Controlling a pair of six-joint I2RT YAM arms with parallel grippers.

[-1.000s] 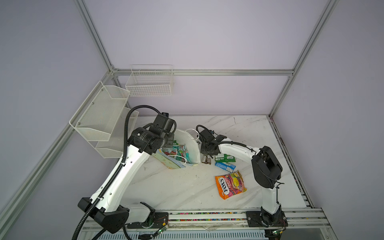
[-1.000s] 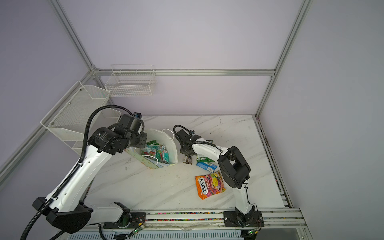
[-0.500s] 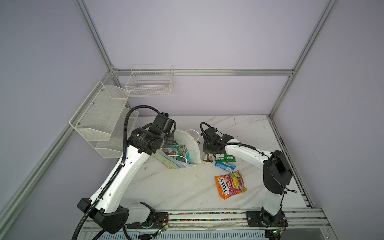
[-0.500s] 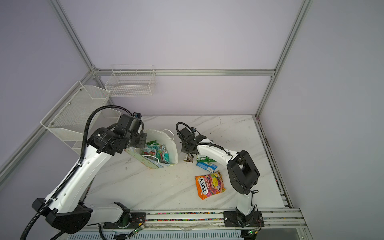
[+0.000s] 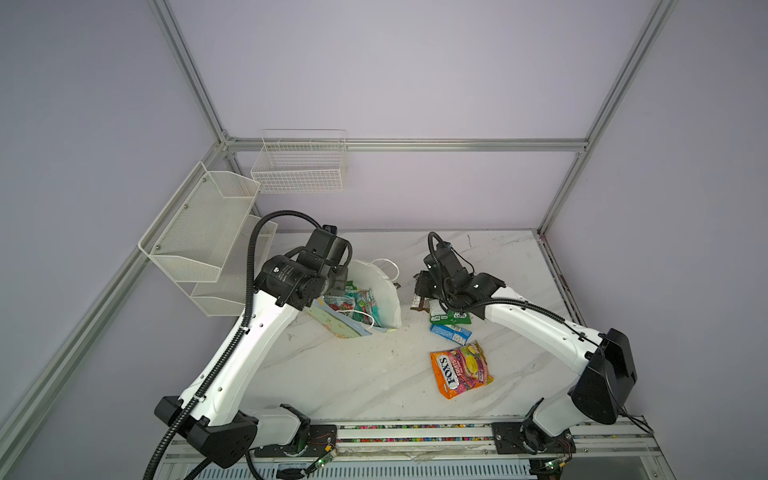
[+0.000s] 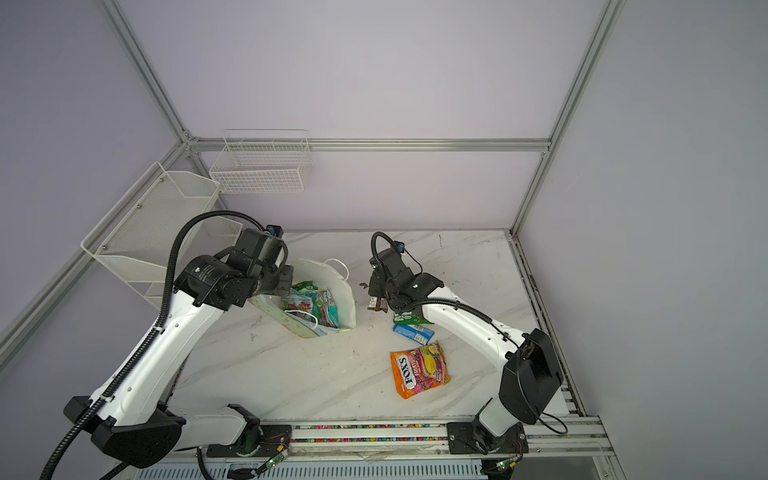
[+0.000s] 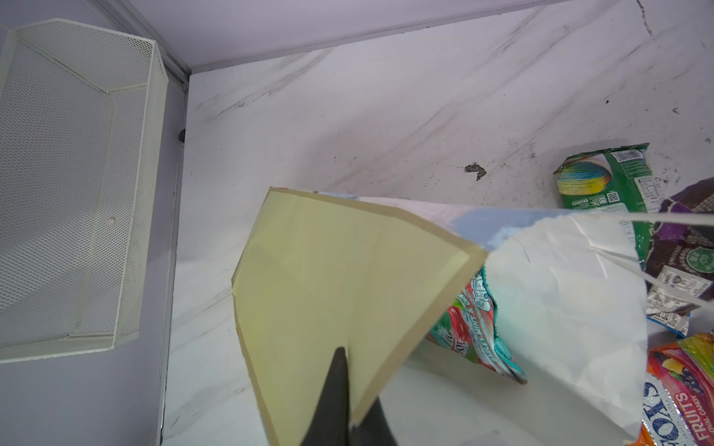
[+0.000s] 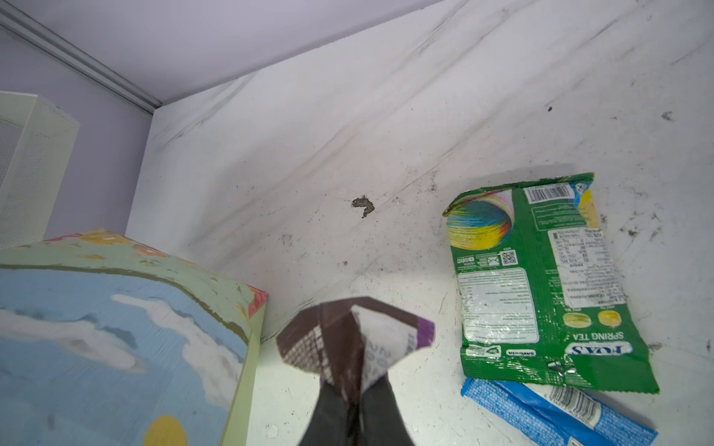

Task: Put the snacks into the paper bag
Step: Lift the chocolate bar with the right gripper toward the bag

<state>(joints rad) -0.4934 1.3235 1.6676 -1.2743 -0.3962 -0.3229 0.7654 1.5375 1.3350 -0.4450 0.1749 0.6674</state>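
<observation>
left jaws — pinch paper bag [image 7: 328,270] | right jaws — pinch dark wrapper [image 8: 340,336]; plain from wrists

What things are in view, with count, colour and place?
paper bag: one, white with sky print, open, mid-table
packets in bag: at least two, teal and green
dark wrapper: one, brown, in right gripper
green packet: one, right of bag
blue packet: one, partly under green packet
orange bag: one, front right
wire basket: one, white, back wall
mesh shelves: two, white, left wall
table: one, white marble
left gripper: black, shut on paper bag
right gripper: black, shut on dark wrapper
</observation>
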